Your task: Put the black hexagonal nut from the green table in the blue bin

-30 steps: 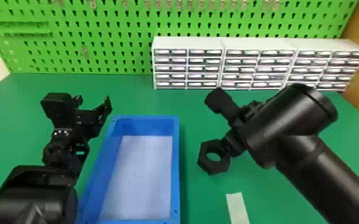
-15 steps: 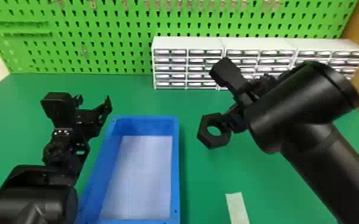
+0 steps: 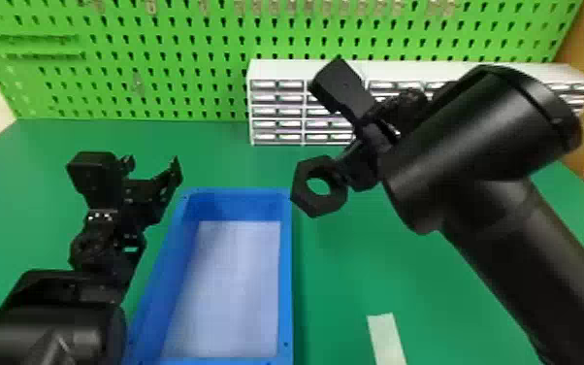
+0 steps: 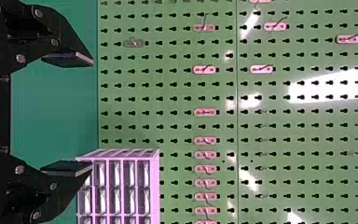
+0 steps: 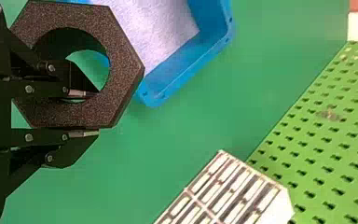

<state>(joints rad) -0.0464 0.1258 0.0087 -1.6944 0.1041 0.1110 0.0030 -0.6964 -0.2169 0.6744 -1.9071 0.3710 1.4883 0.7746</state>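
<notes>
Right hand point(image 3: 338, 175) and black hexagonal nut point(image 3: 320, 207), with the blue bin point(image 3: 285, 272) on the green counter point(image 3: 349, 291). The right hand is narrow, closed on the nut: in the right wrist view, one finger passes into the central hole while the other lies along a flat outer side, so that the wall of the nut is pinched between them. The nut is held above the counter, to the right of the bin's far right corner and outside the bin. Its hole is visible in both the head view and the right wrist view. The bin has raised blue walls and a pale bottom.

The left hand point(image 3: 153, 164) is located beside the far left part of the bin, its two fingers set wide apart with nothing between them; the left wrist view shows the same wide spacing.

Surroundings: a green pegboard point(image 3: 218, 107) rises at the far side of the counter, bearing small hooks. Before it, from the centre to the right, stands a white drawer cabinet point(image 3: 276, 70) with rows of small drawers, partly covered by the right arm point(image 3: 480, 126). A pale strip point(image 3: 386, 335) lies on the near counter, right of the bin.
</notes>
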